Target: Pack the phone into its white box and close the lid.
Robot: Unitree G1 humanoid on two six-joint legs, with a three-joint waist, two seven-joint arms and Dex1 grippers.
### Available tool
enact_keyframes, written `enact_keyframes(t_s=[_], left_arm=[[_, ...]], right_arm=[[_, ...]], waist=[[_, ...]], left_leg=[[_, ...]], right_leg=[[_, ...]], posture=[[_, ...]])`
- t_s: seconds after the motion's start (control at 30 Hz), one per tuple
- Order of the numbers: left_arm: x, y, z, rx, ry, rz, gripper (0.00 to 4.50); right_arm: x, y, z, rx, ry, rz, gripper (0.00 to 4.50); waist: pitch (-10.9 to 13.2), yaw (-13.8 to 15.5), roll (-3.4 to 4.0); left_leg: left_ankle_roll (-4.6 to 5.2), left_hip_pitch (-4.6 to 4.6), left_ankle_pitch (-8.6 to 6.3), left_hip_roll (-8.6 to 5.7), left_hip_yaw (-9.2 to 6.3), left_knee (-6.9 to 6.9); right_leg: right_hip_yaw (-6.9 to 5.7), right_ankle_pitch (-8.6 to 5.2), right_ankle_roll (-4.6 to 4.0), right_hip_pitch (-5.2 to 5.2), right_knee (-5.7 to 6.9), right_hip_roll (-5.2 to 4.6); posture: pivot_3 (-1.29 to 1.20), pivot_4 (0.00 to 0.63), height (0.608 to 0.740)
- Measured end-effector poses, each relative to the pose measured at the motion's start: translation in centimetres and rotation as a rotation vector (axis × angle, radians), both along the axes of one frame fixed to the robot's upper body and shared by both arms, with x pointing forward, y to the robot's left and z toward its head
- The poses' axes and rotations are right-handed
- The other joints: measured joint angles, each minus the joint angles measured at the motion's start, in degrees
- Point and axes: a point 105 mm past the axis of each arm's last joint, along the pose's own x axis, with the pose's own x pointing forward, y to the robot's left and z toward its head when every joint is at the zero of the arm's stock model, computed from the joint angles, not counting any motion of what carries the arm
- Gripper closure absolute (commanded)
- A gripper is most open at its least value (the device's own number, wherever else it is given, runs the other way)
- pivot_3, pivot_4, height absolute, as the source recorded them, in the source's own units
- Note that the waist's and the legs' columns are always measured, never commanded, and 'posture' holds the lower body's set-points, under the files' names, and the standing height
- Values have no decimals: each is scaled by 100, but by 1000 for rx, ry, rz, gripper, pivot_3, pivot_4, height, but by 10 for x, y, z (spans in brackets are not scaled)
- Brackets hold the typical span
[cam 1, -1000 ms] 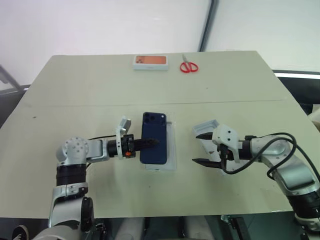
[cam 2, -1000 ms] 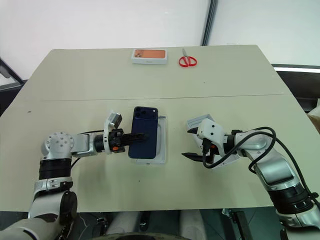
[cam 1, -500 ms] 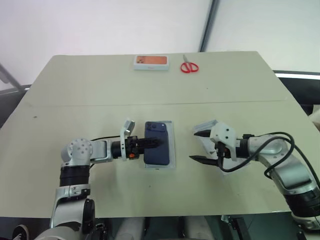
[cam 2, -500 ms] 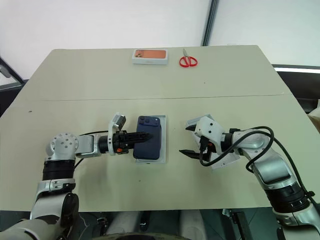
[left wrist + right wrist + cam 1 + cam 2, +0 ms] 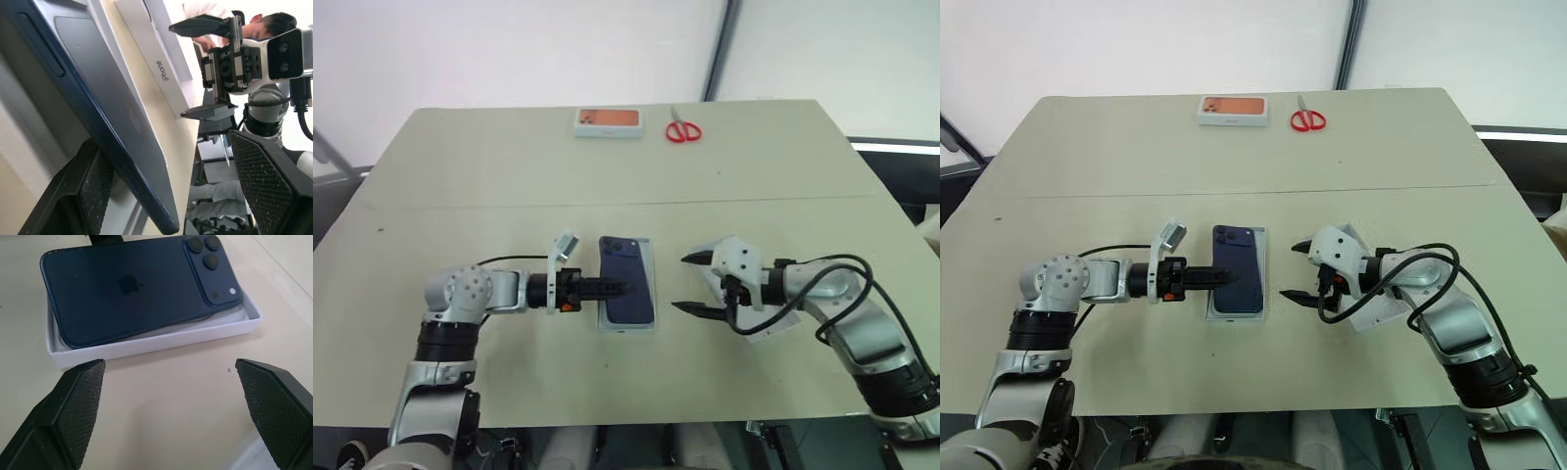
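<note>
The dark navy phone (image 5: pixel 628 292) lies back up in the narrow white box (image 5: pixel 651 294) at the table's middle, a little askew, its camera bump (image 5: pixel 210 264) toward the far end. My left gripper (image 5: pixel 619 287) reaches in level from the left, open. One of its fingers (image 5: pixel 98 191) sits by the phone's long edge, the other above it. My right gripper (image 5: pixel 682 282) hovers open just right of the box, aimed at its side wall (image 5: pixel 146 345). The white lid (image 5: pixel 771 328) lies on the table under my right hand, mostly covered.
An orange-faced white case (image 5: pixel 607 120) and red scissors (image 5: pixel 683 130) lie near the table's far edge. A seam (image 5: pixel 783 200) crosses the tabletop beyond the box. A person (image 5: pixel 266 24) shows behind my right arm in the left wrist view.
My left gripper has opened and let go of the phone, which has come down from a raised, left-shifted spot into the box. My right gripper has edged closer to the box.
</note>
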Motion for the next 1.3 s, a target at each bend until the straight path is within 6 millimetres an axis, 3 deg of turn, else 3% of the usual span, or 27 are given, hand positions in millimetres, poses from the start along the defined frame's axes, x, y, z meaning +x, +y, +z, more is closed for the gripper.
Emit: enact_keyframes(t_s=[0.37, 0.93, 1.0, 1.1, 1.23, 1.3], left_arm=[[13, 11, 6, 42, -51, 21, 745], [13, 39, 24, 103, -143, 51, 745], [15, 42, 27, 96, -159, 67, 1248], [23, 48, 25, 139, -205, 121, 2488], [29, 64, 11, 239, -258, 190, 4499], [30, 68, 6, 273, -275, 205, 4500]], right_arm=[[4, 2, 2, -8, -20, 2, 0], [9, 9, 2, -8, -28, 15, 0], [11, 10, 4, 1, -31, 15, 0], [15, 9, 3, 11, -23, -3, 855], [21, 7, 7, 9, -47, -32, 2877], [23, 7, 7, 0, -60, -38, 3910]], waist=[[1, -1, -1], [2, -6, -1], [2, -9, 0], [2, -8, -1], [2, -13, 0], [2, -9, 0]], left_leg=[[0, -1, 0, 0, -1, 0], [1, -1, 0, 0, -1, -1], [1, -1, 0, 1, -1, -2], [1, -1, 0, 0, 0, -1], [0, -1, 0, 1, 1, -7], [0, -1, 0, 1, 1, -7]], right_leg=[[-1, 0, 0, -2, 0, 1], [1, 0, 0, -3, 0, 0], [1, 0, 0, -5, 0, 1], [1, 0, 0, -4, 0, 0], [3, 0, 0, -9, 0, 0], [3, 0, 0, -8, 0, -1]], posture=[[0, 150, 740], [0, 150, 740], [0, 150, 740], [0, 150, 740], [0, 150, 740], [0, 150, 740]])
